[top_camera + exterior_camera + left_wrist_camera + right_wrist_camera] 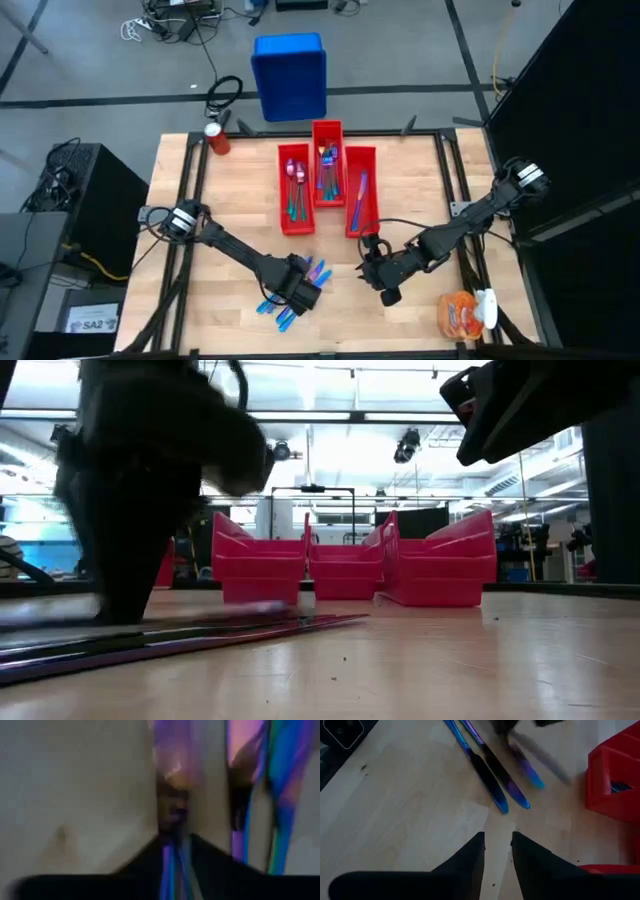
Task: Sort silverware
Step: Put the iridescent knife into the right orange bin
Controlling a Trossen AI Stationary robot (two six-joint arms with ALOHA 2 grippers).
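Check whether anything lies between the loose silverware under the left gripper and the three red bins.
Nothing visible does. The left gripper is down on the loose silverware near the table's front edge, and only bare wood lies between that pile and the red bins. The right gripper sits off to the side, not across that path.

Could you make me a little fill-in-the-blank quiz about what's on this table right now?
1. The sorted silverware lies in ___ red bins.
2. The left gripper is down at the loose pieces on the ___ tabletop.
3. Beyond the table's far edge stands a ___ bin.

Missing words: three; wooden; blue
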